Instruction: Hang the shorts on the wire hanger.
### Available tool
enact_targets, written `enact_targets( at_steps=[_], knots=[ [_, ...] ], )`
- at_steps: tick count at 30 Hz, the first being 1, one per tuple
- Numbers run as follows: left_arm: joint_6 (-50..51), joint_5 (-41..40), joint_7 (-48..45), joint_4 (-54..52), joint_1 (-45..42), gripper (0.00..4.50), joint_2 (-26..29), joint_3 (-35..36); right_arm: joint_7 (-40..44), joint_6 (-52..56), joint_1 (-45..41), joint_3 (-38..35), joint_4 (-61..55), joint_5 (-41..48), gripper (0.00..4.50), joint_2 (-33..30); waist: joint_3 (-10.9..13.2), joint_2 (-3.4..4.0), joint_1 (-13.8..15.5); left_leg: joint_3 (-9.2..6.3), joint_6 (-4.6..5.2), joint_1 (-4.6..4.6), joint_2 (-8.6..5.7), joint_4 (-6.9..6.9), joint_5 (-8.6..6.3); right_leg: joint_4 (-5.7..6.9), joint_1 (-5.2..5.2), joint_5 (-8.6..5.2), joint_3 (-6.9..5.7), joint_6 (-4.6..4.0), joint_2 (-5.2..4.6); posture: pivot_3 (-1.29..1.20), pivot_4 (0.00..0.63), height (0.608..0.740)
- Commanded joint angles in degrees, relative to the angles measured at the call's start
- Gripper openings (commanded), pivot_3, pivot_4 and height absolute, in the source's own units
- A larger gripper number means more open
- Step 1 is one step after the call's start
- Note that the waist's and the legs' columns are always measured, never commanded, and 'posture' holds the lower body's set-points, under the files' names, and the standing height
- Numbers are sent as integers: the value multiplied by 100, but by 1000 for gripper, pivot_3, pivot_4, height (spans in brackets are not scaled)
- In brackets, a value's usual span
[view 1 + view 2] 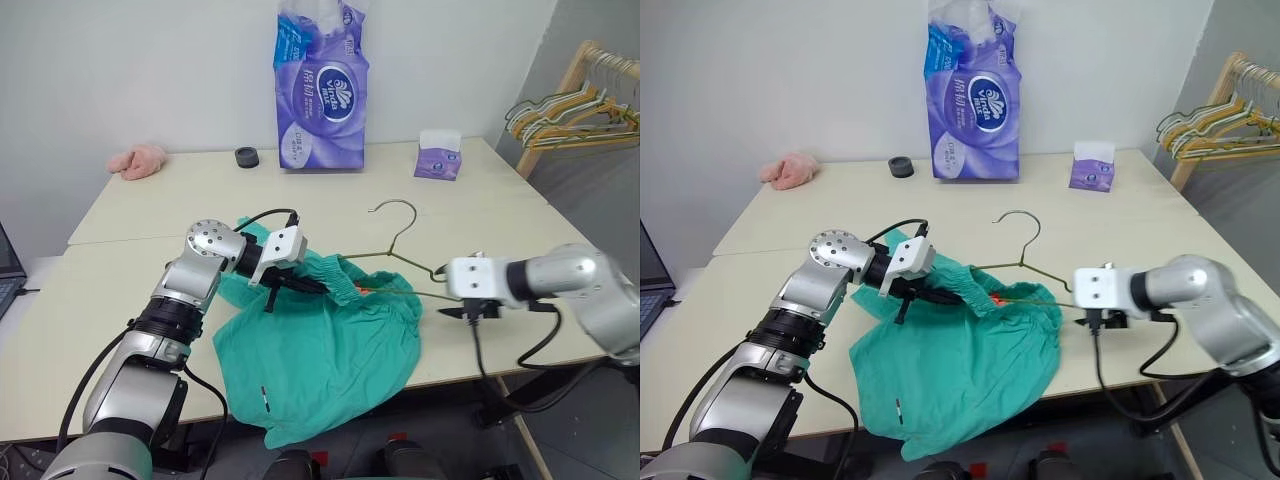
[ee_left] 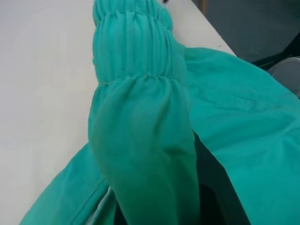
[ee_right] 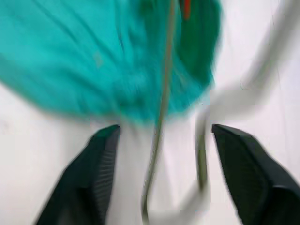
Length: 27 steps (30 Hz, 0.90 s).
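The teal-green shorts [image 1: 320, 350] lie bunched at the table's front edge, one leg hanging over it. My left gripper [image 1: 300, 283] is shut on their gathered waistband [image 2: 136, 51], and the cloth drapes over its fingers. The wire hanger [image 1: 413, 222] is up off the table with its hook pointing away from me. Its lower part runs into the shorts' waist opening. My right gripper [image 1: 470, 312] stands open at the hanger's right end, just off the shorts. In the right wrist view the wire [image 3: 161, 117] passes between the two fingers [image 3: 93, 173], which hold nothing.
A tall purple tissue pack [image 1: 322, 90], a small purple pack [image 1: 438, 155], a black round object [image 1: 247, 157] and a pink cloth [image 1: 138, 160] sit along the far side of the table [image 1: 120, 260]. A wooden rack with bunched hangers [image 1: 570, 105] stands at the right.
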Motion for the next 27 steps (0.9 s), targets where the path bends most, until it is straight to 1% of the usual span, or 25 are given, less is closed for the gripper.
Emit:
enact_targets(
  at_steps=[1, 5, 8, 11, 15, 19, 23, 27],
  knots=[
    [-90, -78, 133, -39, -35, 17, 39, 163, -527, -137, 506, -748, 322, -82, 4500, -41, 0, 0, 0, 2, 0, 1, 1, 0, 0, 1, 0, 0, 2, 0, 0, -108, 14, 740],
    [-160, -87, 224, 27, -40, 17, 65, 215, -804, 528, 1379, -1726, 2, 563, 4500, 425, -1, 0, 3, 1, 0, 1, 5, -2, 0, 4, 0, 0, 2, -1, 0, -109, 19, 740],
    [-217, -103, 327, 113, -57, 17, 92, 290, -759, 1113, 2282, -2296, -828, 1391, 4500, 955, -2, 2, -9, 3, 1, 2, 6, -2, -1, 6, 1, 0, 4, -1, 1, -109, 19, 740],
    [-281, -91, 380, 195, -69, 17, 117, 333, -1125, 1778, 2723, -2310, -1668, 1841, 4500, 1563, -3, 3, -17, -2, 3, 3, 9, -2, -2, 7, 3, 0, 1, 0, 3, -111, 18, 740],
    [-318, -99, 403, 189, -49, 16, 114, 324, -1705, 2615, 2654, -1929, -2156, 2141, 4500, 2295, -4, 4, -14, 4, 5, 5, 7, 3, -3, 6, 3, 2, 8, 4, 3, -111, 18, 740],
    [-328, -113, 437, 144, -38, 16, 92, 331, -2470, 3227, 2299, -1598, -1776, 2115, 4500, 3105, -6, 1, -10, 1, 5, 4, 4, 4, -3, 5, 3, 2, 6, 5, 3, -98, 14, 740],
    [-313, -114, 455, 103, -12, 16, 112, 351, -2832, 3987, 2112, -1601, -1608, 2275, 4500, 3415, -8, 6, 14, 0, 5, 3, 0, 4, -3, 6, 2, 3, 7, 4, 1, -91, 15, 740],
    [-317, -99, 479, 103, 3, 16, 121, 374, -2949, 4369, 1974, -1543, -1518, 2476, 4500, 3668, -8, 6, 1, -1, 5, 4, 1, 4, -3, 6, 1, 3, 7, 4, 1, -90, 16, 740]
  ],
)
